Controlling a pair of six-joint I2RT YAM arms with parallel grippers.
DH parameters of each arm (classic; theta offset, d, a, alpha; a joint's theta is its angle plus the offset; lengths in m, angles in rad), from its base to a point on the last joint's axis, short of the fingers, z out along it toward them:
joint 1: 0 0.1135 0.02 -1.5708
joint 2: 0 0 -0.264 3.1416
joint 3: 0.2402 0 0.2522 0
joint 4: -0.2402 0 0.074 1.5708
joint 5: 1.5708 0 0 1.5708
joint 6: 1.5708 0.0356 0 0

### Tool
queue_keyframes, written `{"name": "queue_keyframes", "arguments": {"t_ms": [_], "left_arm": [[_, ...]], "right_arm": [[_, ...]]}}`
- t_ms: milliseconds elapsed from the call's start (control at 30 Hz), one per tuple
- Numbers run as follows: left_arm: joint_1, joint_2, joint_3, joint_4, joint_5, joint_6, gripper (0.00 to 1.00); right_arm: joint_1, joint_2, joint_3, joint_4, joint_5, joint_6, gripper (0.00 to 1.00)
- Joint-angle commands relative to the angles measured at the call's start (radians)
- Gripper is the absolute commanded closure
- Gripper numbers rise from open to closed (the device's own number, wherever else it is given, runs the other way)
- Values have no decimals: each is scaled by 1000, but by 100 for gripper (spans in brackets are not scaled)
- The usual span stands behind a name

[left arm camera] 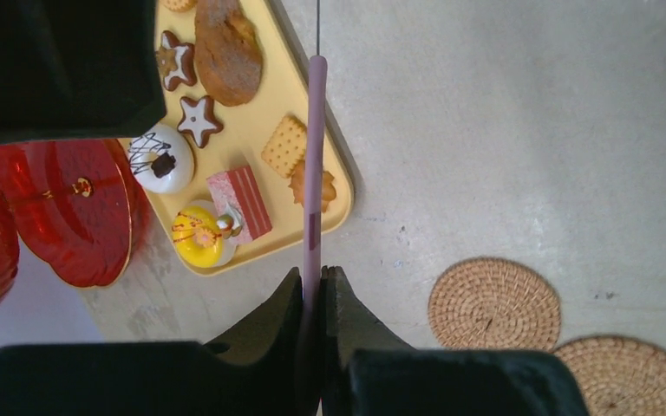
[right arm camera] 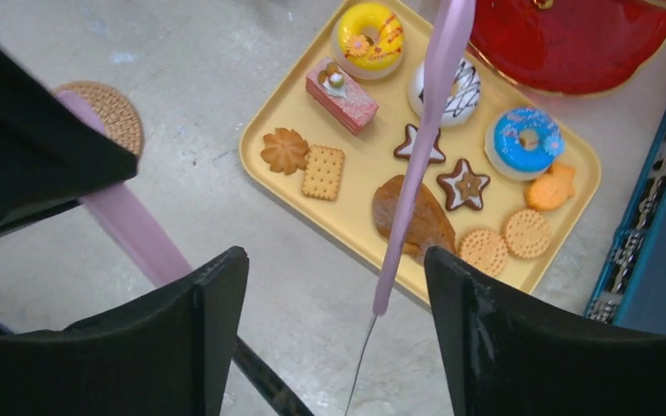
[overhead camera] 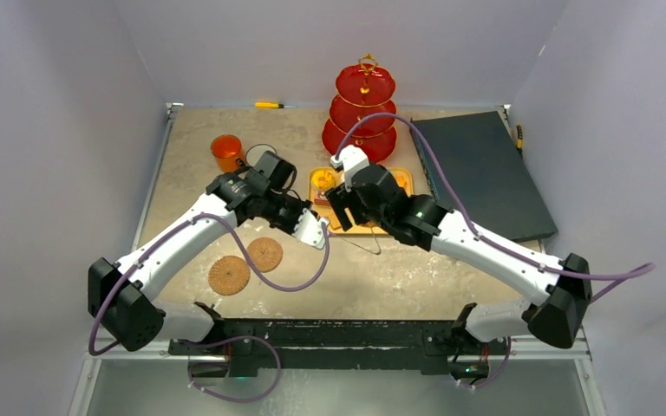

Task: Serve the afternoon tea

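The red three-tier stand (overhead camera: 364,113) with a gold handle stands at the back centre; it also shows in the left wrist view (left arm camera: 61,208). The pastries and biscuits (right arm camera: 425,156) lie on the yellow tray (right arm camera: 269,121). The orange mug (overhead camera: 225,152) stands at the back left. The white mug stands beside it, partly hidden by my left arm. My left gripper (left arm camera: 315,277) is shut on the pink-sleeved end of the thin metal tongs (left arm camera: 316,156), just off the tray's near corner. My right gripper (right arm camera: 334,286) is open and empty, above the table at the tray's near edge, with the tongs (right arm camera: 408,182) hanging between its fingers.
Two round woven coasters (overhead camera: 229,275) (overhead camera: 264,254) lie at the front left. A dark blue flat case (overhead camera: 481,173) lies at the right, next to the tray. A small yellow tool (overhead camera: 269,105) lies at the back edge. The right arm's purple cable hangs over the tray area.
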Motion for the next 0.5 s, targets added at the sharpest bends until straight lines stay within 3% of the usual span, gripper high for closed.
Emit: {"name": "queue_keyframes", "arguments": {"t_ms": [0,100,267,467], "left_arm": [[-10,-31,77,98,128,-331,100],[4,-60,74,216,197,-644,100],[176,-101,-11,539,386,-1227,100],[241,-134,-58,776,479,-1578,100]], "right_arm": [[1,-133,29,65,-91,-74,13],[-19,-196,72,112,-130,-107,2],[-84,-252,169,129,-197,-127,2],[-215,-336,155,198,-513,-110,2]]}}
